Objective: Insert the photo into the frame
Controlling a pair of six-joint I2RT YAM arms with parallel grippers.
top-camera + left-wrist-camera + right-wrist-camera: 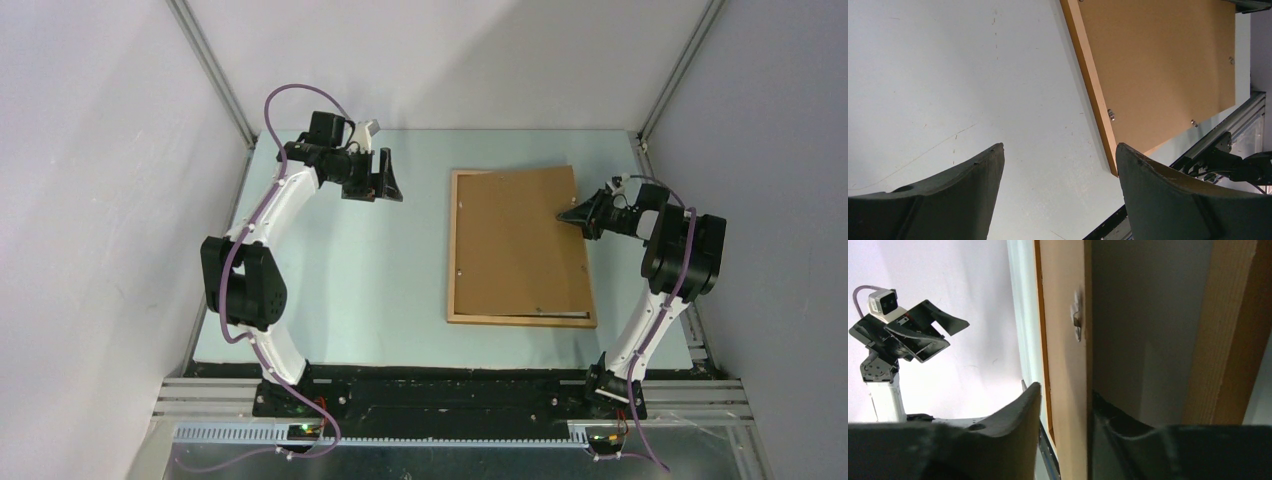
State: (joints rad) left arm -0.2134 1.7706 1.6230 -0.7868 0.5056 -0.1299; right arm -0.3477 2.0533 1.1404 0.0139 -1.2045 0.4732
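Observation:
The light-wood frame (452, 250) lies back-up on the table, right of centre, its moulding (1093, 85) also in the left wrist view. A plain brown backing board (520, 240) lies over it, slightly skewed. The photo is hidden in every view. My right gripper (572, 214) is at the board's right edge. In its wrist view the board (1063, 315) runs between the fingers of the right gripper (1063, 392), which stand apart with a thin gap beside the left one. The frame's side rail (1228, 340) is further right. My left gripper (385, 187) hangs open over bare table, its jaws (1060, 147) holding nothing.
A small metal clip (1077, 315) sits on the board's edge. More clips (1111, 114) dot the frame's rim. The black base rail (450, 385) runs along the near edge. Grey walls with metal corner posts (215, 75) close the back and sides.

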